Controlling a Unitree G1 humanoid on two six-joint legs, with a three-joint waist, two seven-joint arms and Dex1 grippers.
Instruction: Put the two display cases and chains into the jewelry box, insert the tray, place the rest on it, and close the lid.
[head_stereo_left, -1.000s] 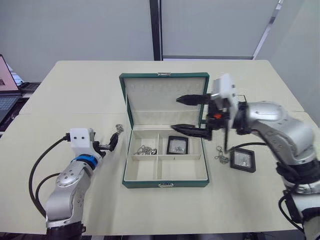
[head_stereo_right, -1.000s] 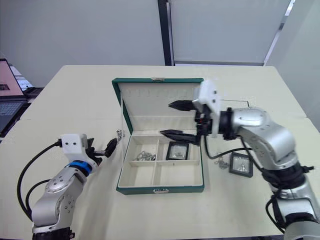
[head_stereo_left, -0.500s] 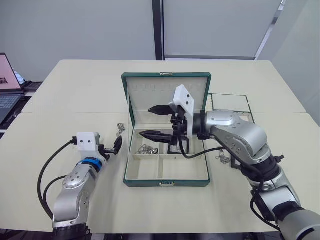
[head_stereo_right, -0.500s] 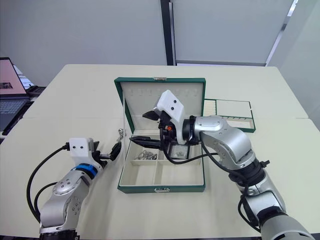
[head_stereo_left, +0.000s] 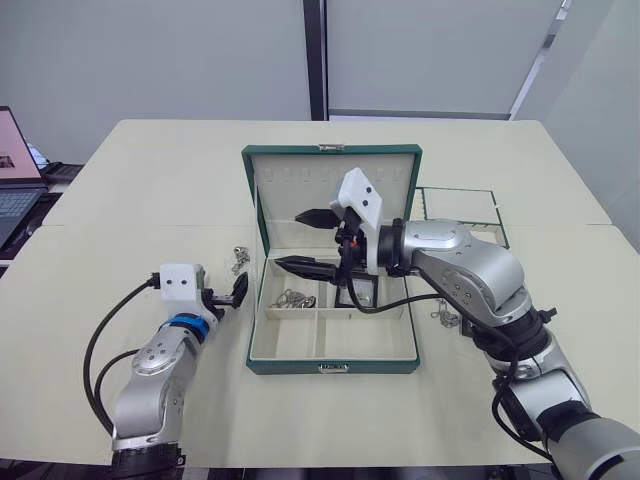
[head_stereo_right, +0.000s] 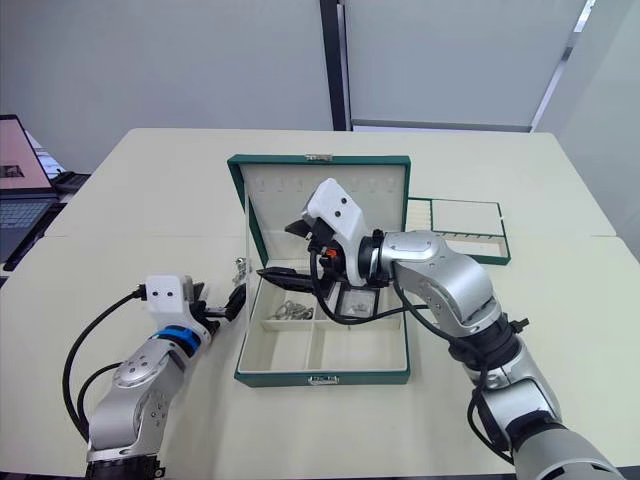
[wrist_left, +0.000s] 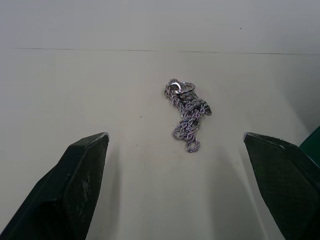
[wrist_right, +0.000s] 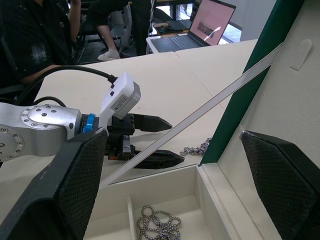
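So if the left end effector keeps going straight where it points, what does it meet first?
Most likely the loose chain on the table, lying apart from the open left end effector, roughly centred ahead of it; depth is unclear.

Green jewelry box (head_stereo_left: 330, 366) open, lid (head_stereo_left: 330, 190) up; chain (head_stereo_left: 292, 298) + case inside; tray (head_stereo_right: 460, 222) beside.
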